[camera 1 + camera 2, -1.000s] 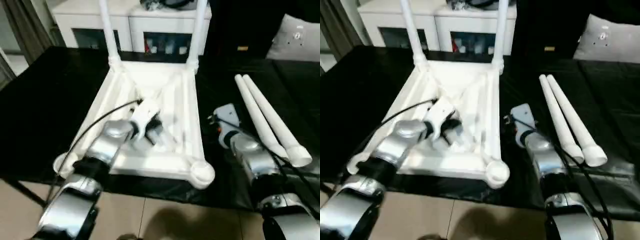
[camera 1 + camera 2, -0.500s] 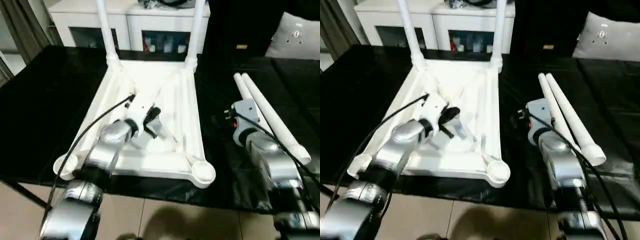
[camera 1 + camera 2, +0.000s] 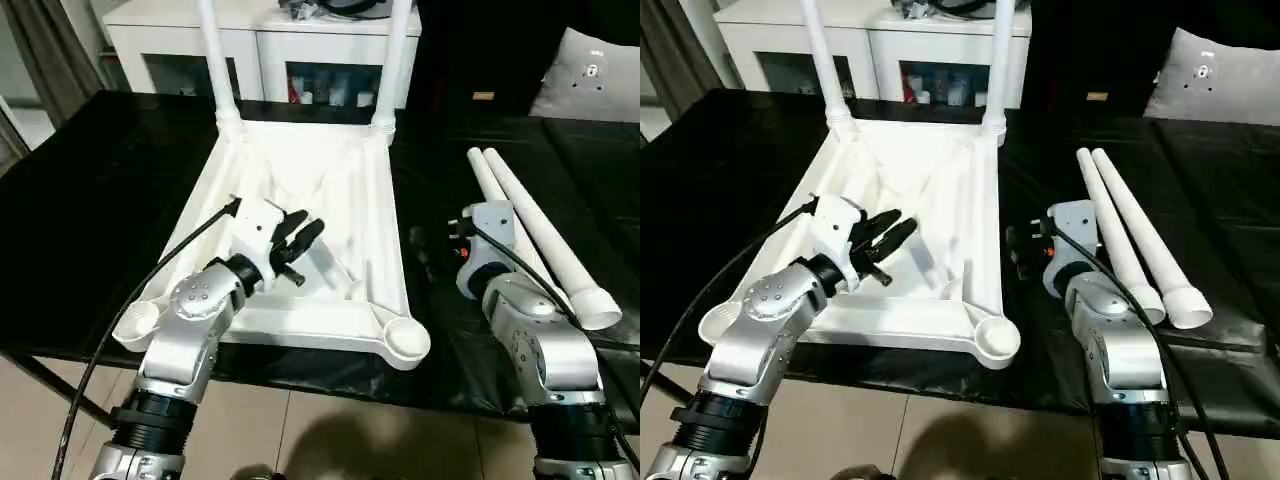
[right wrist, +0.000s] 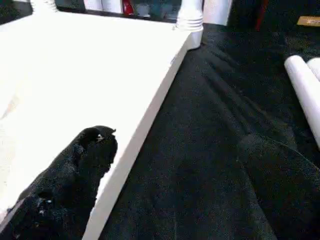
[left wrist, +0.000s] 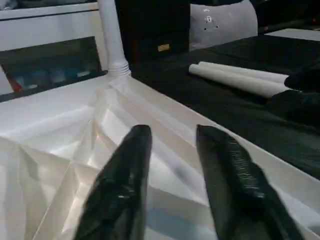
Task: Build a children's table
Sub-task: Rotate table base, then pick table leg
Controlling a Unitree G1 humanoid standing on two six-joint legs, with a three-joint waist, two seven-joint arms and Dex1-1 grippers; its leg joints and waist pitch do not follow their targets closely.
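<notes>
The white table top (image 3: pixel 385 230) lies upside down on the black work table, ribbed underside up. Two white legs (image 3: pixel 212 50) (image 3: pixel 395 50) stand upright in its far corner sockets. Both near sockets (image 3: pixel 407 338) (image 3: pixel 135 322) are bare. Two loose legs (image 3: pixel 530 230) lie side by side on the black cover to the right. My left gripper (image 5: pixel 170 135) hovers open over the ribs near the top's middle, holding nothing. My right gripper (image 4: pixel 185 142) stands open over the black cover, between the top's right rim and the loose legs.
A white cabinet with glass doors (image 3: pixel 300 60) stands behind the work table. A grey cushion (image 3: pixel 590 85) lies at the far right. The black table's near edge (image 3: pixel 300 375) runs just in front of the top, with tiled floor below.
My left gripper has lifted off the ribs and turned, its fingers now pointing right. My right arm has shifted a little toward the loose legs. The head camera has not moved.
</notes>
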